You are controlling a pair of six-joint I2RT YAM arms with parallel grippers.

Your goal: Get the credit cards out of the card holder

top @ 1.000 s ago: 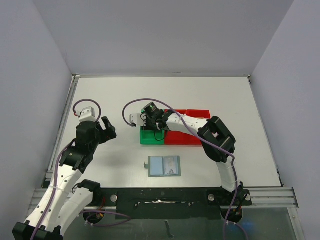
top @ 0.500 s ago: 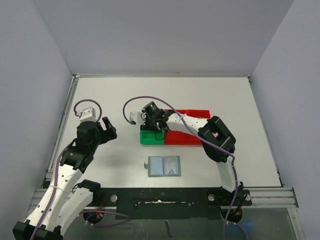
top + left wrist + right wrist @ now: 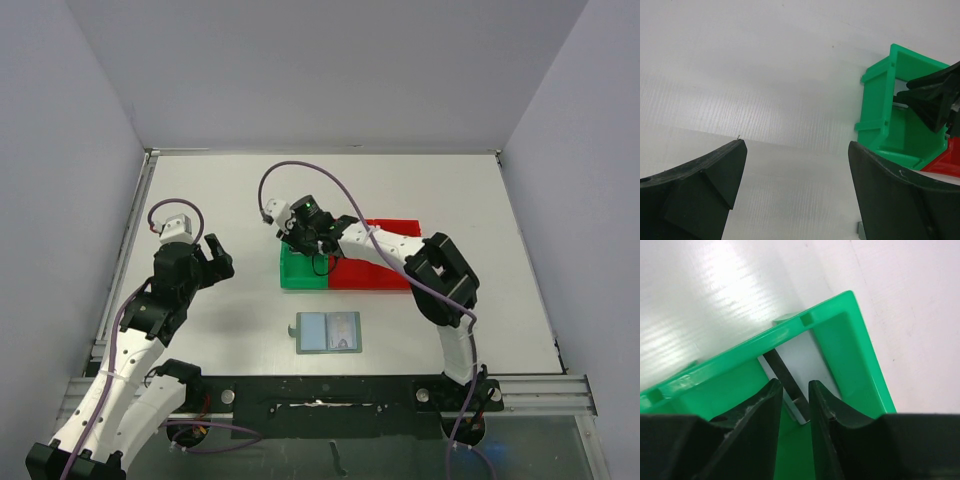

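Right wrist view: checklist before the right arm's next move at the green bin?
1. Right end effector over the green bin: ok.
2. Card inside the green bin: ok, pale with a dark stripe.
3. Card released: cannot tell. The jaws stand narrowly apart and the card's end shows in the gap between them.
4. Left end effector open, empty and away from the bin: ok.
5. Card holder lying open, nothing over it: ok.
6. Further cards in the card holder's pockets: cannot tell from the top view.
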